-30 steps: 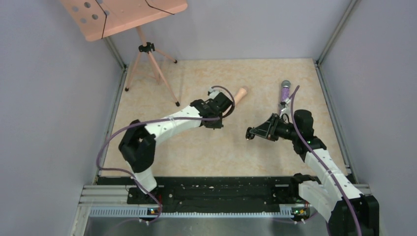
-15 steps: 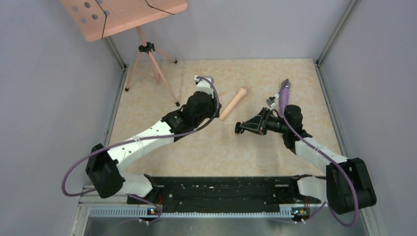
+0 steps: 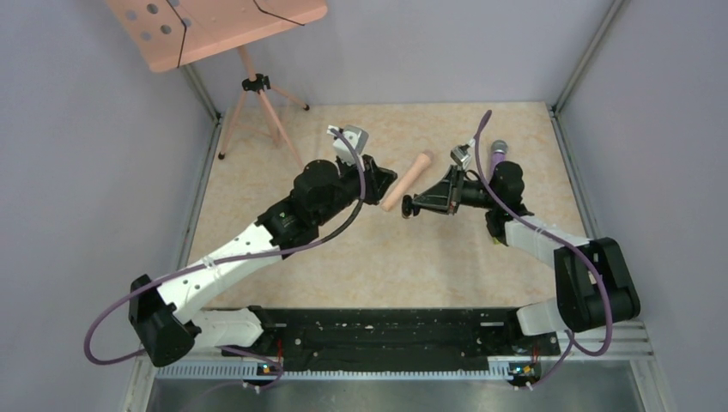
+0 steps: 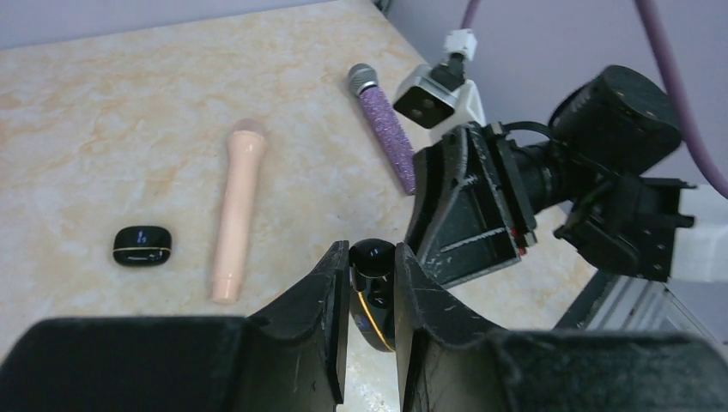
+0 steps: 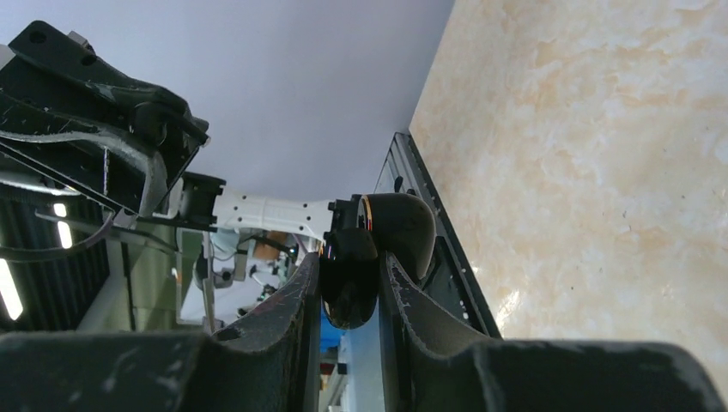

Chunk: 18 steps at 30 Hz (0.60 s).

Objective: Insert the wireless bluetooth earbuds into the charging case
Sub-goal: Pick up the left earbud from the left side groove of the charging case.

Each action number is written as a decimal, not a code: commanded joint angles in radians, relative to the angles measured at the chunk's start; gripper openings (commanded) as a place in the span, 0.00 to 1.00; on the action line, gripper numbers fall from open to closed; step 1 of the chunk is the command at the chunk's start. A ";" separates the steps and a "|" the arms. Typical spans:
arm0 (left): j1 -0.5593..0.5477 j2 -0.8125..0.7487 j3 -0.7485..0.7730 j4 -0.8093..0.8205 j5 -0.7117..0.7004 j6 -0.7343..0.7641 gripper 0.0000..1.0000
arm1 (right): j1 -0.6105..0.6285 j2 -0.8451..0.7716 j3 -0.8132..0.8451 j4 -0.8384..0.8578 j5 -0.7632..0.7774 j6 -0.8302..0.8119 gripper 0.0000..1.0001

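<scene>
By the pink microphone, our left gripper and right gripper each clamped a black piece; alignment seemed next.

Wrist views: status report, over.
Left pincer shut on small black earbud. Right pincer shut on black gold-trimmed charging case. Closed black case lies beside peach microphone.

The beige marbled table carries a peach microphone, a purple glitter microphone and a small black rounded case.
</scene>
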 commanded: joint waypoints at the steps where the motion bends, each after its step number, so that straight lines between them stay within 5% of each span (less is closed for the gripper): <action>1: 0.002 -0.059 -0.015 0.061 0.141 0.034 0.11 | 0.009 0.009 0.097 -0.025 -0.109 -0.091 0.00; 8: 0.003 -0.080 -0.035 0.064 0.304 0.043 0.09 | 0.009 -0.002 0.113 -0.021 -0.206 -0.087 0.00; 14: 0.003 -0.089 -0.045 0.067 0.367 0.057 0.08 | 0.011 0.019 0.056 0.310 -0.235 0.269 0.00; 18: 0.002 -0.080 -0.045 0.071 0.399 0.064 0.08 | 0.013 0.014 0.042 0.278 -0.214 0.322 0.00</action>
